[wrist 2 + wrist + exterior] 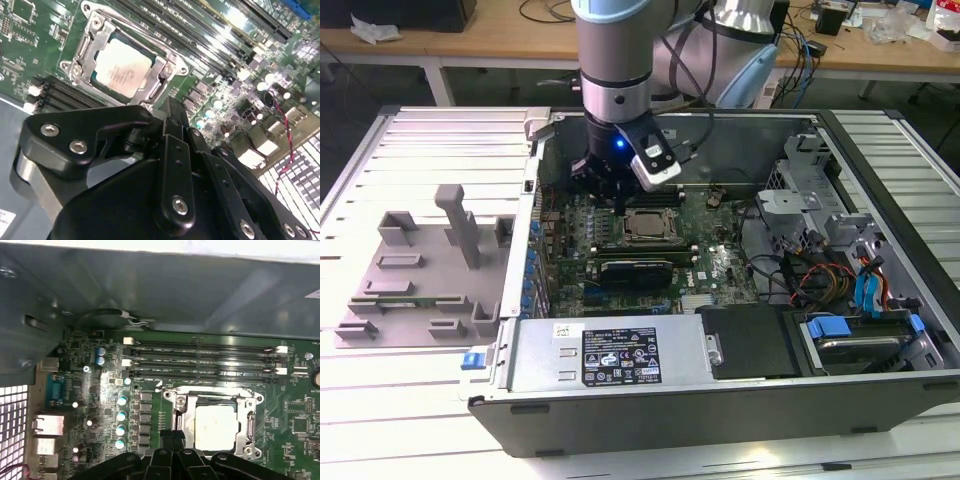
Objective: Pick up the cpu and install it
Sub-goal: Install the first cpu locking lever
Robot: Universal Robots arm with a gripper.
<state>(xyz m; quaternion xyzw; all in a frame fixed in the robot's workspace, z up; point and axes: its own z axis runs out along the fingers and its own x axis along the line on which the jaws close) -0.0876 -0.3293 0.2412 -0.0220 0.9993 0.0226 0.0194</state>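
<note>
Pincer point(172, 439) closed on nothing, just beside socket point(248, 426), cpu point(216, 426) lying in socket, motherboard point(720, 265) inside open computer case point(720, 412)

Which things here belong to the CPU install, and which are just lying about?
Job: cpu, inside its metal socket frame; gripper close beside it.
Lying about: grey fixture, power supply, memory slots, cables.
</note>
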